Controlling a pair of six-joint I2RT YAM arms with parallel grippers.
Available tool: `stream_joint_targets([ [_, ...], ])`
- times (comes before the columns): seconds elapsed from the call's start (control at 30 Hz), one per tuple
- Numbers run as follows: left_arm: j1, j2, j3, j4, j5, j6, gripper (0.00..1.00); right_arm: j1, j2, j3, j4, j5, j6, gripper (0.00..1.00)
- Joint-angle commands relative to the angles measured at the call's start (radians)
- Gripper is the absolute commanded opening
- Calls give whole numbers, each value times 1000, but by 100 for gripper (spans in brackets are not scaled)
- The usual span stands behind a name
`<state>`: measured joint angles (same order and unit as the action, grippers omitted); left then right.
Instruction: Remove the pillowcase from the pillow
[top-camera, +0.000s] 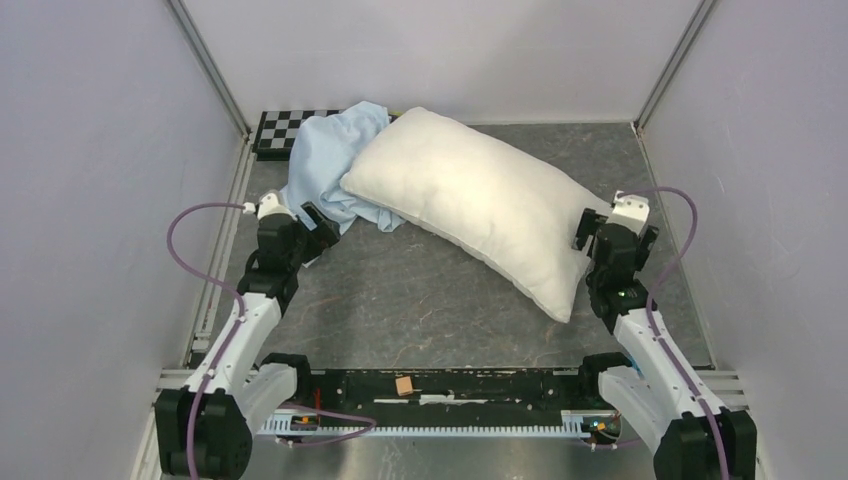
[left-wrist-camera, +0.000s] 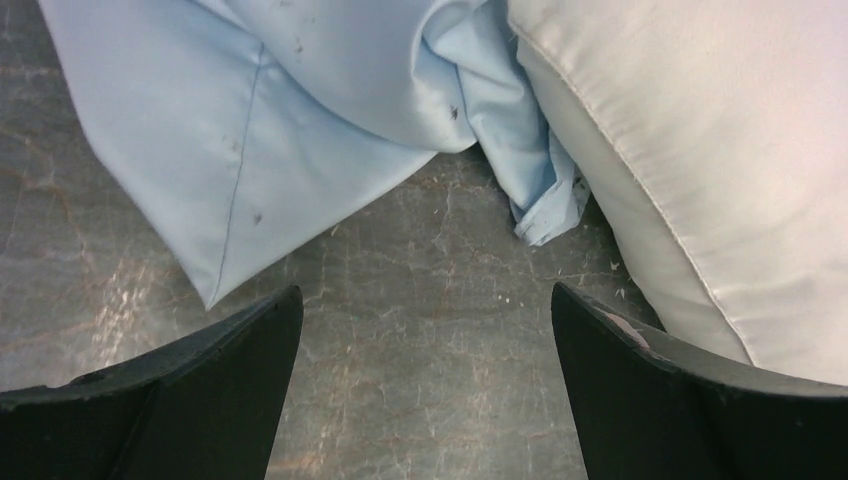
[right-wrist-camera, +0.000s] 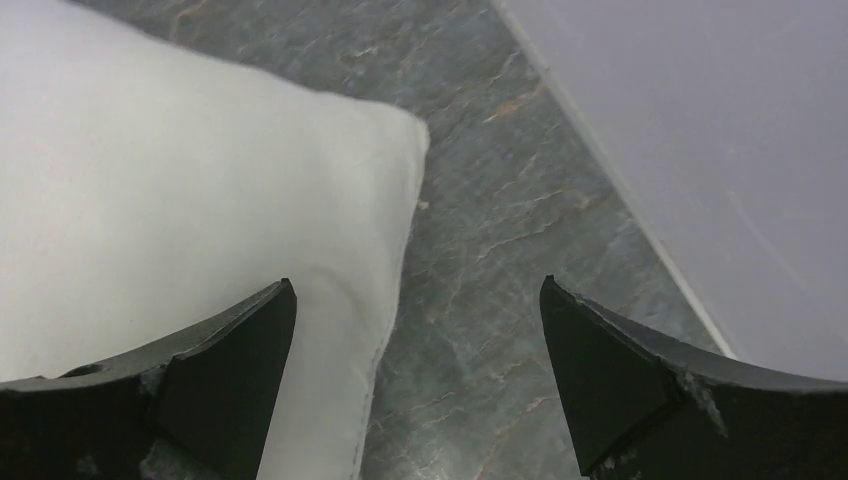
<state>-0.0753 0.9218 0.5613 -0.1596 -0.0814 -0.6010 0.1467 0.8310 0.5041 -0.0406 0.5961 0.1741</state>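
**Pillow** (top-camera: 480, 210): cream-white, plump and uncovered. It lies diagonally across the centre of the overhead frame, from upper middle to lower right, on the grey marbled tabletop (top-camera: 420, 300).

**Pillowcase** (top-camera: 325, 160): pale sky-blue and wrinkled, with a few dark specks. It is off the pillow, heaped at the upper left of the overhead frame and touching the pillow's left end. Its far edge overlaps a black-and-white checkerboard (top-camera: 272, 128).

**Left gripper** (left-wrist-camera: 425, 300): jaws spread wide with nothing between them, and bare tabletop shows in the gap. In the left wrist view a flat corner of the pillowcase lies just beyond the finger at frame left. The pillow's seamed edge runs just beside the finger at frame right.

**Right gripper** (right-wrist-camera: 418, 290): jaws spread wide and holding nothing. The finger at frame left sits over the pillow's lower right end, though I cannot tell whether it touches. The other finger is over tabletop near the pale side wall (right-wrist-camera: 720, 150).

**Sundries**: a small brown block (top-camera: 404, 385) sits on the black rail at bottom centre, and a purple cable (top-camera: 190, 250) loops from the left arm.
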Motion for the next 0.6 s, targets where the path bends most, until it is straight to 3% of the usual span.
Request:
stream_joint_targets([
  [0.0, -3, 23, -43, 245, 23, 120, 100, -16, -30, -173, 360, -147, -132, 98],
  [0.13, -3, 28, -134, 448, 13, 239, 100, -17, -108, -448, 736, -312, -287, 98],
  [0.23, -4, 41, -227, 635, -34, 344, 100, -15, -51, -564, 935, -415, -395, 98],
  [0.33, -3, 96, -282, 762, -89, 474, 100, -16, 71, -603, 1089, -369, -397, 98],
  [0.47, -4, 242, -317, 966, -97, 531, 100, -15, 261, -636, 1327, -279, -368, 98],
  [0.57, -3, 407, -309, 1108, -50, 590, 97, -17, 397, -588, 1334, -233, -349, 98],
])
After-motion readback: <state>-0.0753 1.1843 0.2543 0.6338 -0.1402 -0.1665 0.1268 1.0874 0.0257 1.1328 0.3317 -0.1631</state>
